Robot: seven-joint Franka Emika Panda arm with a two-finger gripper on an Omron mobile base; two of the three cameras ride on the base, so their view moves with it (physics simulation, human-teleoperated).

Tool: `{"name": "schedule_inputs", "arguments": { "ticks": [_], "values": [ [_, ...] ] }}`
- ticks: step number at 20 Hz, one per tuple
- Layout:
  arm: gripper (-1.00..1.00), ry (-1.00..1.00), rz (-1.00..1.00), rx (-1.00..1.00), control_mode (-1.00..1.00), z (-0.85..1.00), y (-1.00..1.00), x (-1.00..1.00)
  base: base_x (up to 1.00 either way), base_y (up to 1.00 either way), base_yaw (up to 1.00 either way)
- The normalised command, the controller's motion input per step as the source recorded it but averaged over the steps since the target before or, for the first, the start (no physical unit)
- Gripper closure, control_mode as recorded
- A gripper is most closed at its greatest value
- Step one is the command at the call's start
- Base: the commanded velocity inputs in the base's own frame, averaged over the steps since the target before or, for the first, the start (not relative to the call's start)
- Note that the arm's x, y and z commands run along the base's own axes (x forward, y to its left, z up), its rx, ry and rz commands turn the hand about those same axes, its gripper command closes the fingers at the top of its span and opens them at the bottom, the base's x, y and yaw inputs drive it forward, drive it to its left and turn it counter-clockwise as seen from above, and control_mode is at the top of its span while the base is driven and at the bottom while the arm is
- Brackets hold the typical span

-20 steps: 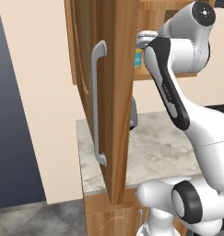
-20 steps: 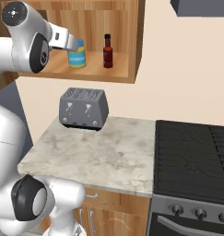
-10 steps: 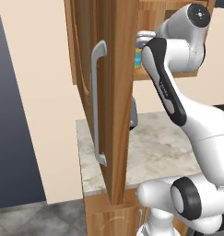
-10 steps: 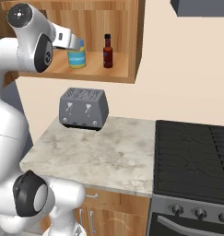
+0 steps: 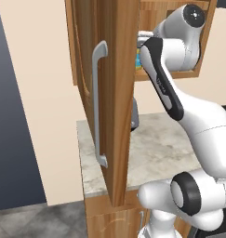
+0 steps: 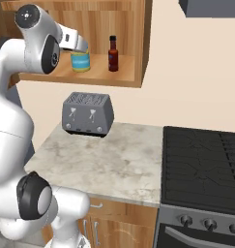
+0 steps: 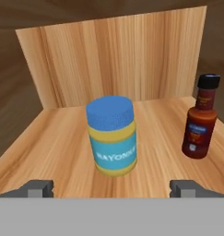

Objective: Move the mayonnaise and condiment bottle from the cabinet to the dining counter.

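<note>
Pincer at the open cabinet shelf

The pincer (image 7: 111, 188), jaws spread wide and empty, faces the mayonnaise (image 7: 111, 135) standing centred just ahead on the cabinet (image 7: 53, 147) shelf; the condiment bottle (image 7: 202, 118) stands upright to its right, apart.

Arm raised high, end effector (image 7: 111, 188) level with fingers spread wide.
</note>
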Motion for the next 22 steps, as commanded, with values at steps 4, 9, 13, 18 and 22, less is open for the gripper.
{"name": "schedule_inputs", "arguments": {
  "ticks": [4, 9, 13, 18, 22],
  "values": [
    [-1.00, 0.00, 0.00, 0.00, -1.00, -0.06, 0.00, 0.15, 0.00, 0.00, 0.00],
    [-1.00, 0.00, 0.00, 0.00, -1.00, -0.07, 0.00, 0.17, 0.00, 0.00, 0.00],
    [-1.00, 0.00, 0.00, -0.01, -1.00, -0.16, 0.00, 0.21, 0.00, 0.00, 0.00],
    [-1.00, 0.00, 0.00, 0.00, -1.00, -0.04, 0.00, 0.15, 0.00, 0.00, 0.00],
    [-1.00, 0.00, 0.00, 0.00, -1.00, 0.00, 0.00, 0.10, 0.00, 0.00, 0.00]
  ]
}}
